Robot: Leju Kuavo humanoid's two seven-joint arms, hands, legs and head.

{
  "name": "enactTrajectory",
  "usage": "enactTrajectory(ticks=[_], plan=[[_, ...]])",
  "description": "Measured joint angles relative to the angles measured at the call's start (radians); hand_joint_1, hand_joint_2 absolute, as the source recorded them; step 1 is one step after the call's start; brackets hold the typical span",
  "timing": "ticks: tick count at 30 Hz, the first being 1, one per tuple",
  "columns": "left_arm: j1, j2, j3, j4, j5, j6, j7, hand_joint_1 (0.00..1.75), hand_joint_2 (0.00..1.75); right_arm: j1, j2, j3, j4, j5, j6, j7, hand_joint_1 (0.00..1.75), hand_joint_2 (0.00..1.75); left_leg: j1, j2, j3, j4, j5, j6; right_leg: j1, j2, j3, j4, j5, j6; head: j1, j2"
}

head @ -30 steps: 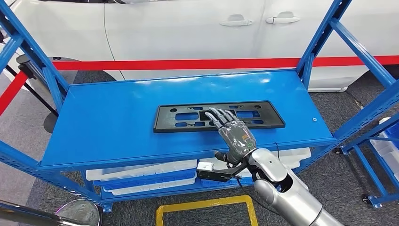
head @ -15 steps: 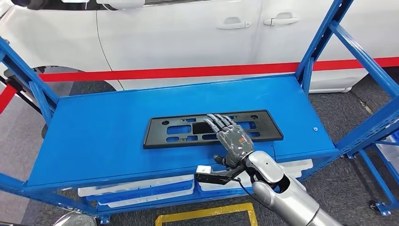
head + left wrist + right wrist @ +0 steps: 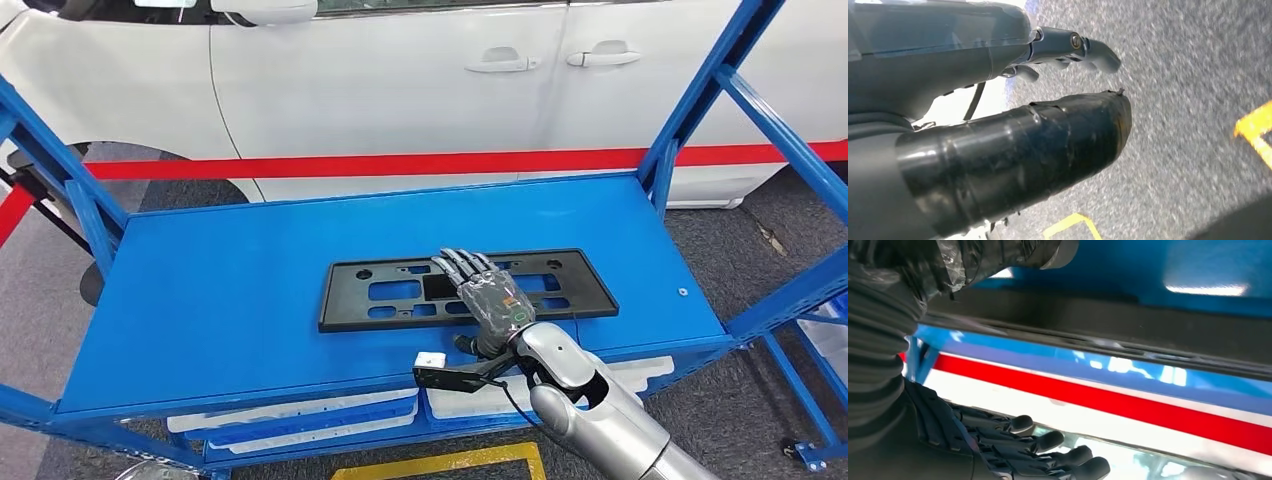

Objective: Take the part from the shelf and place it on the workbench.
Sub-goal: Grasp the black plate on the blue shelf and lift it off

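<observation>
The part is a long black plate with cut-outs (image 3: 400,292), lying flat on the blue shelf top (image 3: 220,290). My right hand (image 3: 490,295) reaches over the plate's near edge just right of its middle, fingers stretched flat across it and almost to its far edge. In the right wrist view the plate's dark edge (image 3: 1128,325) runs between the wrapped thumb (image 3: 998,255) and the spread fingers (image 3: 1048,450), and no grip is visible. My left hand (image 3: 973,60) hangs over grey floor with nothing in it, thumb (image 3: 1038,145) and fingers apart.
Blue uprights (image 3: 700,110) frame the shelf at both ends. A white car (image 3: 400,80) and red barrier tape (image 3: 400,163) stand behind it. White bins (image 3: 300,412) sit on the lower level. Yellow floor marking (image 3: 440,465) lies in front.
The camera has shifted, so the whole scene slid. My right hand has come down a little over the plate, which still lies flat in place.
</observation>
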Motion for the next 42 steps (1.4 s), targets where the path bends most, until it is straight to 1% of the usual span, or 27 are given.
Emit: enactTrajectory(ticks=[1,2,3,4,5,6,7,8,9,10,12,14,19,24,30,34,39,42], plan=[[0.000,0.000,0.000,0.000,0.000,0.000,0.000,0.00,0.00,0.000,0.000,0.001,0.008,0.000,0.004,0.001,1.55,1.75,-0.001,0.000,0.002,-0.002,-0.001,0.004,-0.001,0.000,-0.032,0.060,-0.027,0.004,0.000,0.000],[-0.001,0.000,0.000,0.000,-0.001,0.000,0.000,0.00,0.00,0.001,0.000,0.002,0.017,0.000,0.008,0.001,1.64,1.75,-0.001,-0.001,0.003,-0.001,-0.003,0.007,-0.002,0.000,-0.068,0.124,-0.050,0.007,0.000,0.000],[-0.001,0.000,0.000,0.000,-0.001,0.000,0.000,0.00,0.00,0.003,0.000,0.004,0.025,0.000,0.012,0.002,1.64,1.75,-0.001,-0.001,0.004,0.000,-0.006,0.007,-0.003,-0.001,-0.098,0.170,-0.058,0.010,0.000,0.000],[-0.001,0.000,0.000,0.000,-0.001,0.001,-0.001,0.00,0.00,0.004,0.000,0.006,0.032,0.000,0.015,0.002,1.65,1.75,-0.001,-0.002,0.007,0.002,-0.010,0.007,-0.005,-0.001,-0.112,0.184,-0.048,0.012,0.000,0.000],[-0.001,0.000,0.000,0.000,-0.001,0.001,-0.002,0.00,0.00,0.005,0.000,0.009,0.038,0.000,0.019,0.002,1.66,1.75,-0.001,-0.003,0.010,0.004,-0.014,0.005,-0.007,-0.001,-0.107,0.160,-0.019,0.014,0.000,0.000],[-0.001,0.000,0.000,0.000,0.000,0.001,-0.004,0.00,0.00,0.005,0.000,0.011,0.042,-0.001,0.022,0.002,1.67,1.75,-0.001,-0.003,0.015,0.008,-0.020,0.002,-0.009,-0.002,-0.085,0.102,0.023,0.014,0.000,0.000],[-0.001,0.000,0.000,0.000,0.000,0.002,-0.006,0.00,0.00,0.005,0.000,0.012,0.045,-0.001,0.024,0.002,1.68,1.75,-0.001,-0.003,0.017,0.012,-0.027,-0.002,-0.010,-0.003,-0.058,0.041,0.055,0.013,0.000,0.000],[-0.001,-0.001,0.000,0.000,0.000,0.001,-0.008,0.00,0.00,0.005,0.000,0.014,0.048,-0.002,0.027,0.003,1.68,1.75,-0.002,-0.003,0.018,0.019,-0.033,-0.007,-0.009,-0.003,-0.033,-0.014,0.075,0.010,0.000,0.000],[-0.001,-0.001,0.000,0.000,0.001,0.001,-0.009,0.00,0.00,0.005,0.001,0.015,0.051,-0.003,0.029,0.003,1.68,1.75,-0.004,-0.004,0.016,0.024,-0.038,-0.012,-0.007,-0.003,-0.019,-0.047,0.083,0.006,0.000,0.000],[-0.001,0.000,0.000,0.000,0.001,0.001,-0.010,0.00,0.00,0.006,0.001,0.017,0.053,-0.003,0.031,0.003,1.68,1.75,-0.006,-0.004,0.013,0.027,-0.041,-0.015,-0.006,-0.002,-0.015,-0.058,0.078,0.002,0.000,0.000],[-0.001,0.000,0.000,0.000,0.001,0.001,-0.011,0.00,0.00,0.007,0.002,0.020,0.055,-0.004,0.034,0.003,1.68,1.75,-0.007,-0.004,0.011,0.029,-0.042,-0.014,-0.005,0.000,-0.014,-0.063,0.079,-0.002,0.000,0.000],[-0.002,0.000,0.000,0.000,0.001,0.001,-0.012,0.00,0.00,0.005,0.004,0.021,0.056,-0.004,0.035,0.003,1.69,1.75,-0.006,-0.003,0.014,0.026,-0.042,-0.011,-0.004,0.001,-0.013,-0.064,0.078,-0.004,0.000,0.000],[-0.003,0.000,0.000,0.000,0.003,-0.001,-0.013,0.00,0.00,-0.003,0.005,0.022,0.057,-0.002,0.037,0.003,1.71,1.75,-0.005,-0.003,0.022,0.017,-0.042,-0.013,-0.001,0.001,-0.007,-0.064,0.074,-0.011,0.000,0.000],[-0.002,0.000,0.002,0.000,0.015,-0.008,-0.016,0.00,0.00,-0.004,0.005,0.023,0.056,-0.001,0.043,0.003,1.71,1.75,-0.004,-0.003,0.024,0.016,-0.042,-0.025,0.000,0.001,-0.004,-0.063,0.073,-0.013,0.000,0.000],[-0.002,0.000,0.004,0.000,0.020,-0.011,-0.018,0.00,0.00,-0.003,0.005,0.024,0.056,-0.001,0.043,0.003,1.71,1.75,-0.004,-0.003,0.025,0.018,-0.041,-0.028,0.000,0.001,-0.003,-0.063,0.074,-0.014,0.000,0.000],[-0.002,0.000,0.004,0.000,0.020,-0.011,-0.019,0.00,1.75,-0.003,0.005,0.024,0.056,0.000,0.044,0.003,1.75,1.75,-0.006,-0.003,0.025,0.020,-0.042,-0.029,0.000,0.001,-0.002,-0.064,0.075,-0.013,0.000,0.000],[-0.002,0.000,0.014,0.000,0.038,-0.020,-0.030,0.00,1.75,-0.001,0.000,0.027,0.048,0.006,0.052,0.003,1.75,1.75,-0.006,-0.003,0.025,0.021,-0.043,-0.028,0.000,0.001,-0.002,-0.064,0.075,-0.013,0.000,0.000],[-0.002,0.000,0.022,0.000,0.044,-0.002,-0.031,0.00,1.75,0.010,-0.014,0.030,0.026,0.007,0.039,-0.005,1.75,1.75,-0.006,-0.003,0.024,0.022,-0.043,-0.027,0.000,0.001,-0.002,-0.064,0.075,-0.013,0.000,0.000]])
